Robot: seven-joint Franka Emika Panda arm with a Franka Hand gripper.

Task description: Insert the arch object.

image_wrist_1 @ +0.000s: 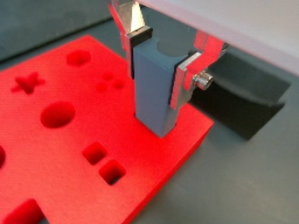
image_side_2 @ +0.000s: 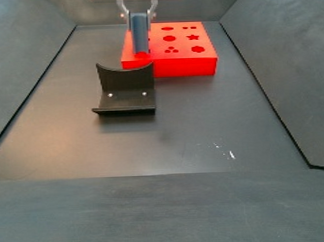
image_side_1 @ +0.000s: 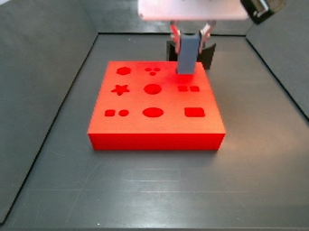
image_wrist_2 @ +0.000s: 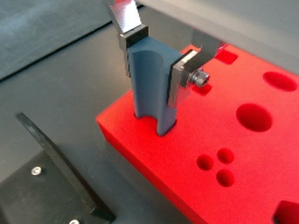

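Note:
My gripper [image_wrist_1: 163,51] is shut on a grey-blue arch piece [image_wrist_1: 156,87], holding it upright by its sides. The piece also shows in the other wrist view [image_wrist_2: 155,86], with its arched groove running down its length. Its lower end stands at the edge of the red block [image_wrist_1: 105,140], at or in the block's top; I cannot tell how deep. The red block has several shaped holes: star, circles, squares. In a side view the gripper [image_side_1: 190,36] holds the piece [image_side_1: 190,56] over the block's [image_side_1: 154,113] far right part. In the other side view the piece [image_side_2: 139,36] is at the block's [image_side_2: 190,54] left end.
The dark fixture [image_side_2: 124,91] stands on the floor beside the red block, and shows in both wrist views [image_wrist_1: 247,98] [image_wrist_2: 47,188]. Dark walls bound the grey floor [image_side_1: 157,189] on all sides.

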